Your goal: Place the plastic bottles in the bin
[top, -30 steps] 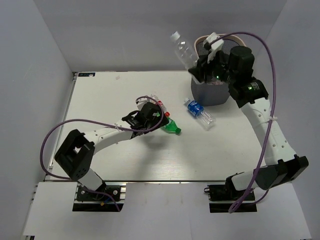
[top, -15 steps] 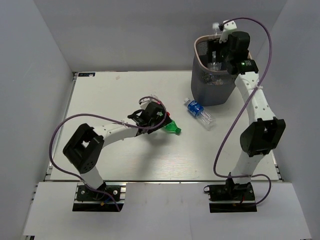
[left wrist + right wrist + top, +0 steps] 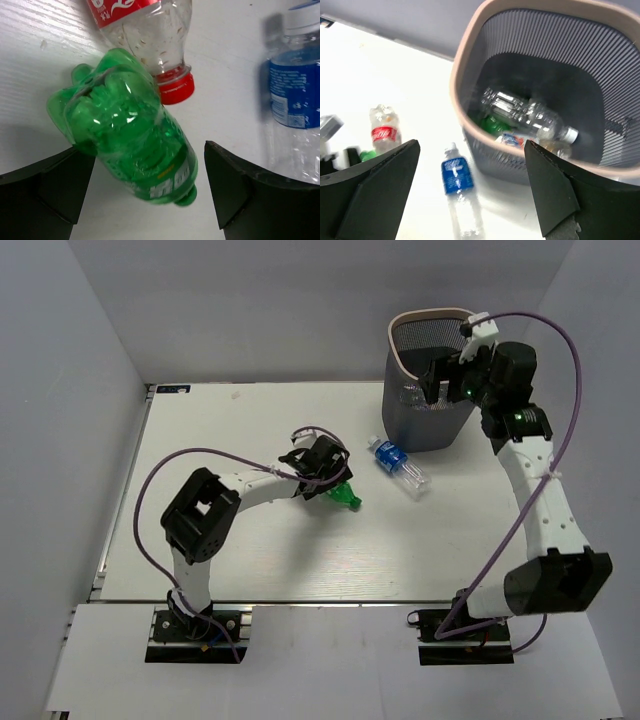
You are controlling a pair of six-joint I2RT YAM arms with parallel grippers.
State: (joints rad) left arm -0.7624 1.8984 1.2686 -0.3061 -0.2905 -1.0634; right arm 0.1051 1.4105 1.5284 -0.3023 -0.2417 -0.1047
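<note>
A green plastic bottle (image 3: 130,135) lies on the white table (image 3: 250,550), its cap pointing away from the camera in the left wrist view. My left gripper (image 3: 147,165) is open and straddles it, a finger on each side. In the top view this gripper (image 3: 325,465) sits just left of the green bottle (image 3: 345,497). A clear red-label bottle (image 3: 145,30) lies right behind it. A blue-label bottle (image 3: 398,466) lies near the bin (image 3: 430,312). My right gripper (image 3: 470,145) hangs open and empty above the bin's rim (image 3: 456,85). Inside lies a clear bottle (image 3: 525,112) among others.
The bin stands at the table's back right, close to the grey back wall (image 3: 250,310). Purple cables (image 3: 150,480) loop off both arms. Side walls close in the table on the left and right.
My right gripper opened and let go of the clear bottle, which now lies in the bin. My left gripper slid right until its fingers flank the green bottle.
</note>
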